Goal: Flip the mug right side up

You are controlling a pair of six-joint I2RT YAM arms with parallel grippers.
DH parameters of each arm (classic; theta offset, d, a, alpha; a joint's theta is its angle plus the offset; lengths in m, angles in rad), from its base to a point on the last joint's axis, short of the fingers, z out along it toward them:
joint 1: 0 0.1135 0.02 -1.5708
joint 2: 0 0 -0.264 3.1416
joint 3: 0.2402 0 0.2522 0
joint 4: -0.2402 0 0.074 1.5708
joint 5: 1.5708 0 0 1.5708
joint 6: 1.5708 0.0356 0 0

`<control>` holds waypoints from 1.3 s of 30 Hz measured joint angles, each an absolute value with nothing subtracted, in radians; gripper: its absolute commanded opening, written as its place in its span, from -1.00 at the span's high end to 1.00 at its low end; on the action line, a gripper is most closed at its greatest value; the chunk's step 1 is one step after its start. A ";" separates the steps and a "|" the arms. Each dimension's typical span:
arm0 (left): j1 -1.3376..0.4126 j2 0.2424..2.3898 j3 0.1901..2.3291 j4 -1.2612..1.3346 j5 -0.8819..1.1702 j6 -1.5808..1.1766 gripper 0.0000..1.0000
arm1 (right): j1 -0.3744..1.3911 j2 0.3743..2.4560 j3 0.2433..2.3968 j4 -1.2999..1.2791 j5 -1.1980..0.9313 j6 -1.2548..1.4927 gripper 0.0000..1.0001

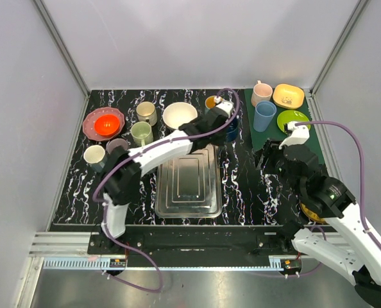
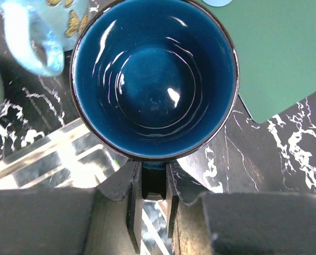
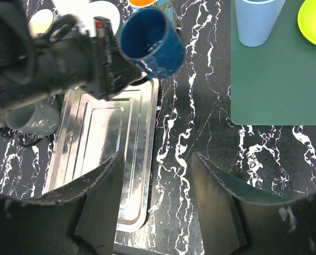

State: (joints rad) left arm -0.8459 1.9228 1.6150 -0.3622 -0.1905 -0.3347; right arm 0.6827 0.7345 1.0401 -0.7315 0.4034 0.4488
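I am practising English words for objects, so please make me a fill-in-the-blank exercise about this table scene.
The glossy ceramic mug, held by its handle in the left gripper, is dark ____ inside. The right gripper holds nothing; its jaws stand ____. The pale blue plastic cup stands on a rectangular mat coloured ____.
Missing words: blue, open, green.
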 measured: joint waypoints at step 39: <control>-0.928 1.946 1.716 -0.440 -0.469 -0.239 -0.98 | 0.683 0.688 1.003 -0.766 0.429 0.440 -0.22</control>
State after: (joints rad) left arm -0.9279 1.9461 1.7161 -0.4397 -0.4686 -0.2386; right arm 0.6827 0.6876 1.0027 -0.7662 0.4290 0.4397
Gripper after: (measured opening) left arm 0.971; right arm 0.602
